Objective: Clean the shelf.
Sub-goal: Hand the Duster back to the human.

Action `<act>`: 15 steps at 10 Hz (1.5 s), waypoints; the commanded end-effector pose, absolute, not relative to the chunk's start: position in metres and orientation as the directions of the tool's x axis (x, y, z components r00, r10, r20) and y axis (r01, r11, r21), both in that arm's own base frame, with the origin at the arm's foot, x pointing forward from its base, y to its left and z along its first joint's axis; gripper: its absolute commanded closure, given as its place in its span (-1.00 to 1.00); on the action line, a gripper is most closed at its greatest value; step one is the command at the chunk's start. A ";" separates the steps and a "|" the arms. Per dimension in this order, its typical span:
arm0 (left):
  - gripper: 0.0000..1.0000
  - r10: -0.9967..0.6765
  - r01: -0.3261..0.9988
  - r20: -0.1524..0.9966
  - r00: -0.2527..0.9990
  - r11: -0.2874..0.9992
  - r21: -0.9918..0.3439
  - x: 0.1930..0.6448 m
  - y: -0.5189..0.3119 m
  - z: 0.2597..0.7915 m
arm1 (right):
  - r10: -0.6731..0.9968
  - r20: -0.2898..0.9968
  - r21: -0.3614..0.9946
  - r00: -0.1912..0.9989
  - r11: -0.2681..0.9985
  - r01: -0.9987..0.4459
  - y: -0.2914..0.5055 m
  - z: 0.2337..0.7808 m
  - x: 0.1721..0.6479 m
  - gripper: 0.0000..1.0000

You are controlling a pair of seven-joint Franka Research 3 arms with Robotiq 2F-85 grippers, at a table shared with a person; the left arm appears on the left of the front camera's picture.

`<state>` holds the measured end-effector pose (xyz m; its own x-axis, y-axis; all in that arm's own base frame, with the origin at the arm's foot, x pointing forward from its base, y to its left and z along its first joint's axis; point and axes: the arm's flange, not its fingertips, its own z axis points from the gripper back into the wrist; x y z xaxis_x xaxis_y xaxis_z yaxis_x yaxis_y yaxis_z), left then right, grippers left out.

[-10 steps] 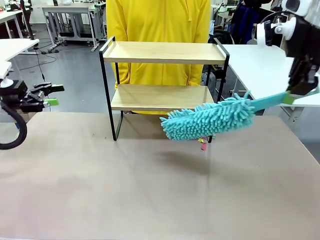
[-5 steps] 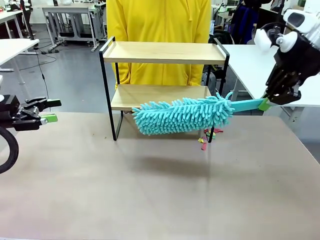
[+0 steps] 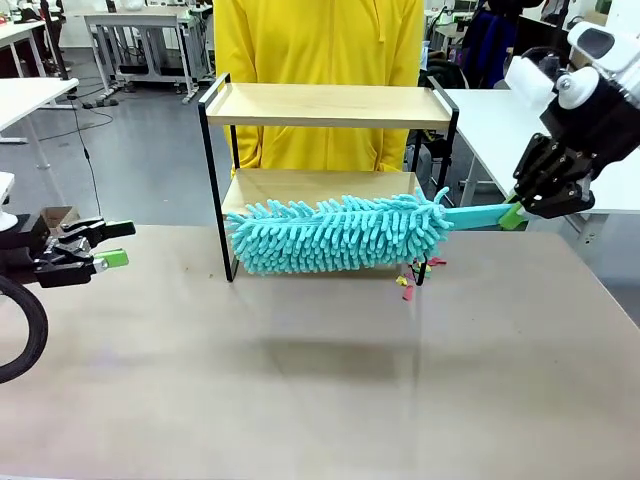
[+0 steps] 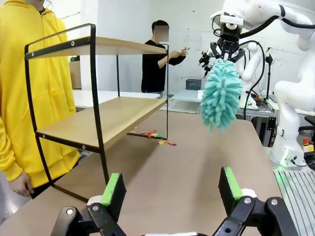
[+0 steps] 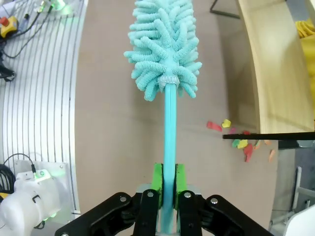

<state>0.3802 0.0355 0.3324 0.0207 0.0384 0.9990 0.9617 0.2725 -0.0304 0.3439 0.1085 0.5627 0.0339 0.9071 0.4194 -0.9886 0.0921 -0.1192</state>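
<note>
The duster point(image 3: 335, 235) hides the shelf's point(image 3: 325, 105) lower front edge (mostly).

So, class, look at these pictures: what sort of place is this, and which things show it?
Probably a robotics lab or workshop. A further white robot arm stands at another bench, rows of plain white work tables fill the room behind the person, and loose cables trail beside the table.

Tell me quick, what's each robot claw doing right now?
Left gripper: open, holding nothing.
Right gripper: closed on the duster handle.
</note>
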 end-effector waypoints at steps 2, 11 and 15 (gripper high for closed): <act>-1.00 0.039 0.962 0.999 0.011 0.273 -0.021 0.382 0.037 0.335 | 0.909 0.416 -0.131 0.040 0.103 -0.986 0.109 0.565 0.345 0.74; -1.00 0.107 0.986 0.992 -0.072 0.158 0.055 0.333 -0.050 0.322 | 0.909 0.416 -0.131 0.040 0.103 -0.986 0.109 0.565 0.345 0.74; -1.00 0.098 0.989 0.992 -0.079 0.135 0.066 0.321 -0.098 0.317 | 0.909 0.416 -0.131 0.040 0.103 -0.986 0.109 0.565 0.345 0.74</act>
<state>0.3866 -0.0765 0.3123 -0.0415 0.0990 0.9942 0.9951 0.0931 0.0323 0.3434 0.1088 0.5636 0.0441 0.9168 0.3969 -0.9862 0.1035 -0.1295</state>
